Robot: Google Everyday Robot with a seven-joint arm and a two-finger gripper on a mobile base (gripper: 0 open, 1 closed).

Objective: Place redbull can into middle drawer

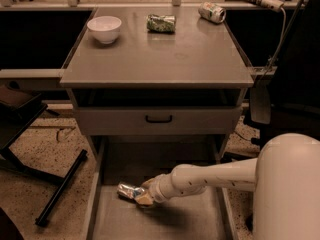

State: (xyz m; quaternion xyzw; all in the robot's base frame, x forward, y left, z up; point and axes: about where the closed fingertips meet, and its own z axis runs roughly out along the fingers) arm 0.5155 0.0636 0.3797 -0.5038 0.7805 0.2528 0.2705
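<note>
The redbull can (127, 190), slim, silver and dented, lies on its side low over the floor of the open middle drawer (170, 221), near its left wall. My gripper (143, 197) reaches in from the right on the white arm and is opening at the can's right end. The can sits at or just above the grey floor; I cannot tell whether it touches.
A closed grey drawer front with a black handle (158, 119) sits above the open drawer. On the cabinet top stand a white bowl (104, 28), a green can (161, 23) and a white-green-red can (212, 12). A black chair leg (60, 186) lies on the floor at left.
</note>
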